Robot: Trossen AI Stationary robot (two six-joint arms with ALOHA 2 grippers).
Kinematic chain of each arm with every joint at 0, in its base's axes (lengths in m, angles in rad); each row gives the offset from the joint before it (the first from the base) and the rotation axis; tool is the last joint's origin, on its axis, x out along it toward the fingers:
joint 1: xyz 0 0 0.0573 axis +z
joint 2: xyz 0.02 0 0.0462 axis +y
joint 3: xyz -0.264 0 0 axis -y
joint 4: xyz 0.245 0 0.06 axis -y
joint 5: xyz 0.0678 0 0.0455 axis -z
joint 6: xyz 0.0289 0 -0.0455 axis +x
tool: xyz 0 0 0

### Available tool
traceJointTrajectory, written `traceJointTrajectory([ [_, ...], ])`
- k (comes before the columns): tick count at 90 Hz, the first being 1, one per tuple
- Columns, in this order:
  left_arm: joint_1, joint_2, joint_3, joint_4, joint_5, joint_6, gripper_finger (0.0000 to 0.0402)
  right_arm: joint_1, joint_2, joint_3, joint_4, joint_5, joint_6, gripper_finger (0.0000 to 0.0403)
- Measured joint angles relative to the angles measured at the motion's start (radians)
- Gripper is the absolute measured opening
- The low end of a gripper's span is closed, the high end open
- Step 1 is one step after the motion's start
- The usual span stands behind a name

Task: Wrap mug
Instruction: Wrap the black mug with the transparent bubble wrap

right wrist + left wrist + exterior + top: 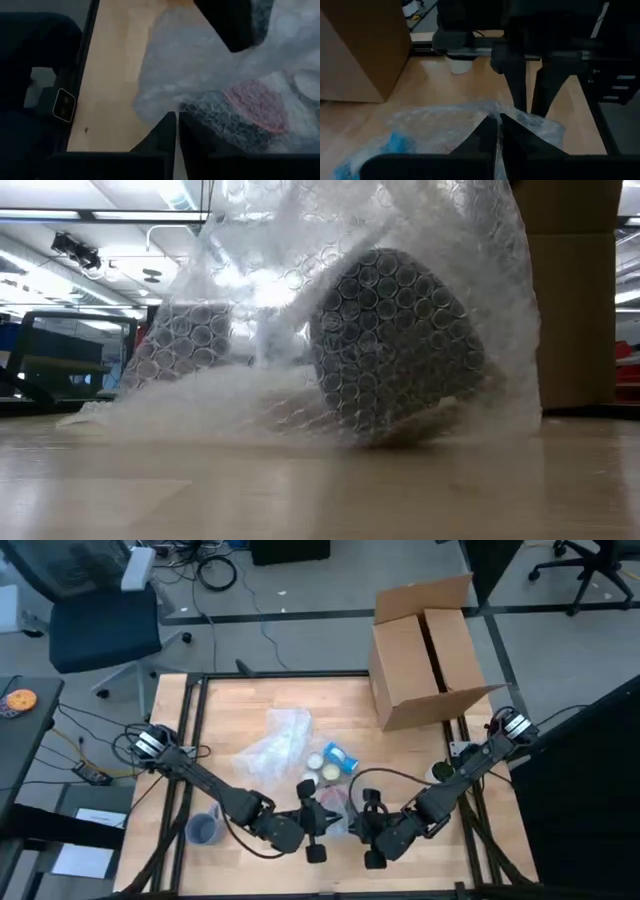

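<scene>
A sheet of clear bubble wrap (pixel 278 740) lies mid-table, and its near part covers a dark mug (pixel 395 345) with a pinkish inside (pixel 256 106). My left gripper (pixel 318 823) and my right gripper (pixel 364 825) face each other at the table's near middle, one on each side of the covered mug. Each is shut on the wrap. In the low view the wrap (pixel 330 300) drapes over the mug, which rests on the table. My left gripper pinches an edge of the bubble wrap (pixel 496 114) between its two shut fingers, coming level from the table's left. The wrap beyond the fingers is held up off the table, around the mug. One layer or several, I cannot tell. My right gripper pinches the bubble wrap (pixel 178 111) between its two shut fingers, beside the covered mug, coming from the table's right. The wrap rises over the mug beyond the fingers. How many layers it has cannot be told.
An open cardboard box (pixel 430 650) stands at the far right. A grey cup (pixel 203 830) sits near the left front. Small white cups (pixel 322 768) and a blue-and-white item (pixel 341 755) lie by the wrap. A small white pot with a green plant stands right.
</scene>
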Motion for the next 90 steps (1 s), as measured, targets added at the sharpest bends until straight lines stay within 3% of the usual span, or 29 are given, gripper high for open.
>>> traceJointTrajectory([
  [23, 0.011, 0.019, 0.0, -0.004, -0.001, -0.004, 0.0, -0.006, 0.0, 0.0, -0.001, 0.102, -0.022, 0.0],
  [69, 0.051, 0.037, 0.0, -0.044, 0.006, -0.029, 0.0, 0.033, 0.001, 0.0, -0.059, 0.078, 0.035, 0.0],
  [90, 0.063, 0.071, 0.0, -0.031, 0.015, -0.029, 0.0, 0.053, -0.009, 0.01, -0.09, 0.116, 0.054, 0.0],
])
